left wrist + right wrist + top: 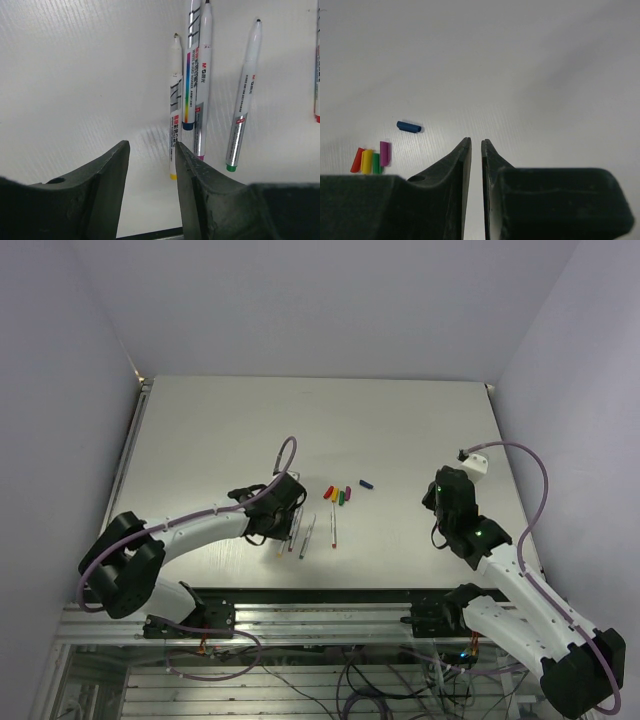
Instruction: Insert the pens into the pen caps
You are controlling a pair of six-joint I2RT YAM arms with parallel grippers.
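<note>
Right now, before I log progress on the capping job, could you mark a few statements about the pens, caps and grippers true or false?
1. The blue cap lies apart from the other four caps. True.
2. The right gripper holds a cap. False: it is all but shut, with nothing between its jaws.
3. The left gripper is open and empty, close to the pens. True.
4. A cap already sits on the green-ended pen. False: its tip is bare, and the green cap lies on the table among the other caps.
</note>
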